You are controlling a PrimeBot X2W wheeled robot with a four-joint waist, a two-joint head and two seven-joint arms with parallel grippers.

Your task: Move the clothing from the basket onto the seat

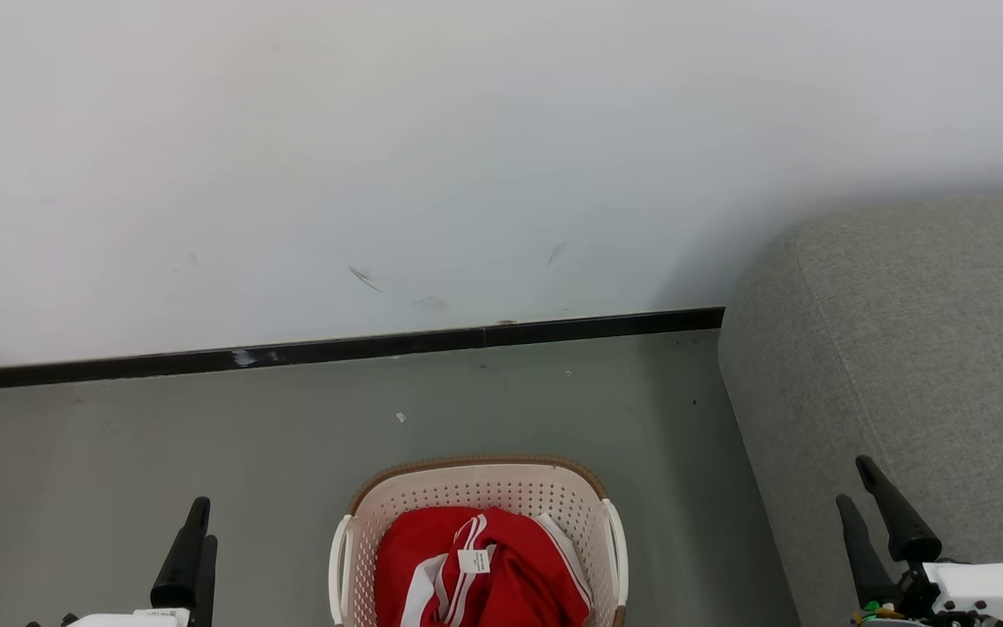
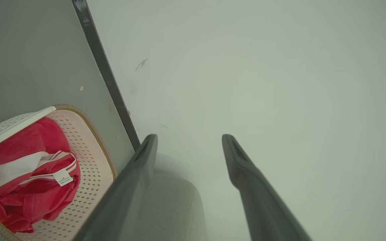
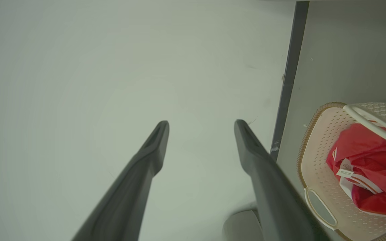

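Note:
The cream basket [image 1: 477, 488] with a brown rim stands on the floor at the bottom middle of the head view. Red clothing [image 1: 427, 544] with white stripes and a small white tag lies bunched inside it. The grey seat [image 1: 911, 348] rises to the basket's right. My left gripper [image 1: 204, 522] sits to the left of the basket, and my right gripper [image 1: 853, 481] sits in front of the seat. The left wrist view has my left gripper [image 2: 189, 137] open and empty, with the basket [image 2: 90, 167] and clothing [image 2: 35, 140] at lower left. My right gripper [image 3: 201, 123] is open and empty too, beside the basket [image 3: 317, 160] and clothing [image 3: 374, 147].
A white wall [image 1: 467, 157] with a black skirting strip [image 1: 336, 348] runs behind the basket. Grey floor [image 1: 118, 435] lies to the left of the basket. A narrower strip of floor [image 1: 684, 488] separates the basket from the seat.

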